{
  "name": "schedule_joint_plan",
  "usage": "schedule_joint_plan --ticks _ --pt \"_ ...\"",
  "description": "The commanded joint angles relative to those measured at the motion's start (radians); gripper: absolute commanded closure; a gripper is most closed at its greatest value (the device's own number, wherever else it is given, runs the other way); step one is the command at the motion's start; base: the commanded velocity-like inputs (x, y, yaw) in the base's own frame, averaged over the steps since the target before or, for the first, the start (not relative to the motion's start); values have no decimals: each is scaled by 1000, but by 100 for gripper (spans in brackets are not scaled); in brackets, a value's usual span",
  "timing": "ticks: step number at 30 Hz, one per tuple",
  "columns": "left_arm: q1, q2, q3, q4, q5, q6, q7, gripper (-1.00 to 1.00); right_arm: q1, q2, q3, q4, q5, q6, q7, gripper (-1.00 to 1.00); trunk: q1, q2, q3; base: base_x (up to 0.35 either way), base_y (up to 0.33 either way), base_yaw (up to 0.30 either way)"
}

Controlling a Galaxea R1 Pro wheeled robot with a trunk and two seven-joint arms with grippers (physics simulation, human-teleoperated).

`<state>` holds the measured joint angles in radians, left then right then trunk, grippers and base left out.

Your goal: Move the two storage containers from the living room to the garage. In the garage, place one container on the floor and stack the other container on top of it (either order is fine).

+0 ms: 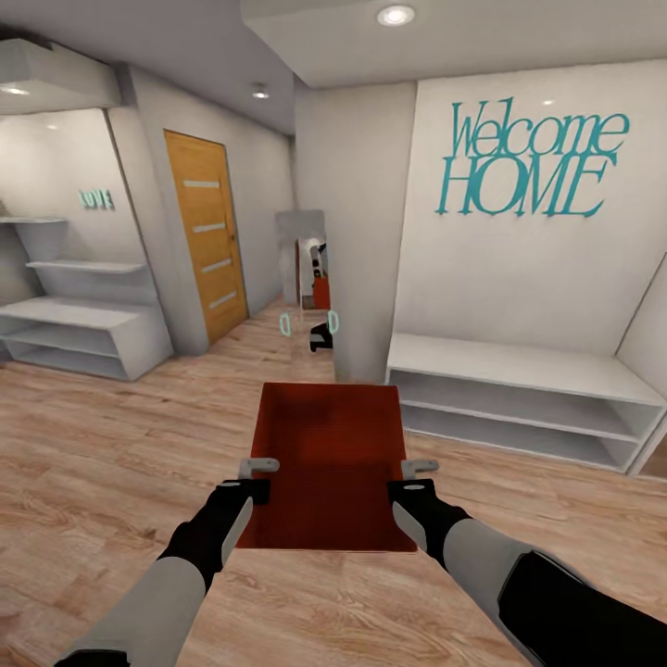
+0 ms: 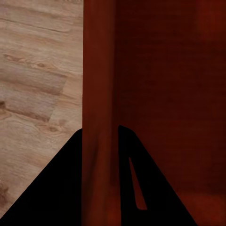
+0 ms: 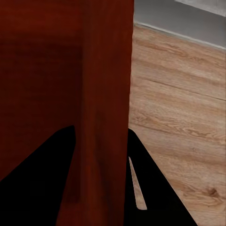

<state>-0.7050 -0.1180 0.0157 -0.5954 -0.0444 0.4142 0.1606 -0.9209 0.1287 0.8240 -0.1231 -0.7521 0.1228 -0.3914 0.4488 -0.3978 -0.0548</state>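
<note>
The robot's left hand and right hand are each pinching a side wall of an orange-red storage container, holding it level in front of the trunk above the light wood floor. Ahead, a low white shelf unit is standing under teal "Welcome HOME" lettering, and a wooden door is waiting down the hallway; keeping both grips even should stop the bin tilting on the way to the garage.

Head camera looks down a hallway over the storage container; both wrist cameras press close against its side walls.
</note>
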Motion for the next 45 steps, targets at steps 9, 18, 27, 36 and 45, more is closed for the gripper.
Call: schedule_joint_plan --ticks 9,18,27,36,45 --pt "-1 -16 4 2 0 6 0 100 -1 0 52 -30 23 -54 -3 100 1 -2 -2 322 0 265" --pt "-1 -16 4 2 -1 6 0 100 -1 0 52 -30 23 -54 -3 100 1 -2 -2 322 0 268" --pt "-1 -16 4 2 -1 6 0 100 -1 0 52 -30 23 -54 -3 100 1 -2 -2 322 0 268" --pt "-1 -15 4 2 -1 6 0 100 -1 0 52 -30 23 -54 -3 100 1 -2 -2 322 0 268" --pt "-1 -16 4 2 -1 6 0 100 -1 0 52 -30 23 -54 -3 100 1 -2 -2 322 0 268"
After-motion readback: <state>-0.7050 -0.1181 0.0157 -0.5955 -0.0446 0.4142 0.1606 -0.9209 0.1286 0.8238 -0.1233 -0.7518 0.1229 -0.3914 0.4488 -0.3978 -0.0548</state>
